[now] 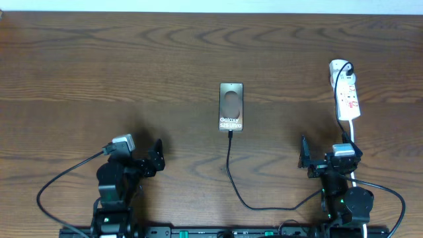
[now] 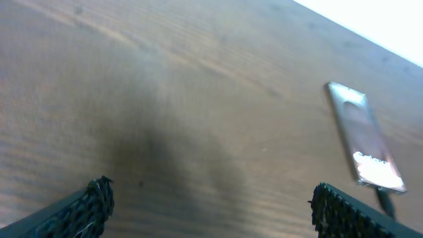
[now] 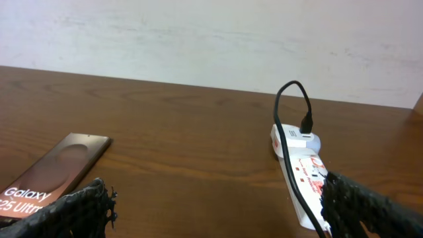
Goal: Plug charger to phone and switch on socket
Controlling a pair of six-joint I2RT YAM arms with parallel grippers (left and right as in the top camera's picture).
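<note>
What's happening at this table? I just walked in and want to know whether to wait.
Nothing is being handled right now: the left gripper and right gripper both hang open over the near edge of the table. The phone lies face up mid-table with the charger tip at its near end; whether it is seated is unclear. The charger's plug sits in the socket at the far right.
</note>
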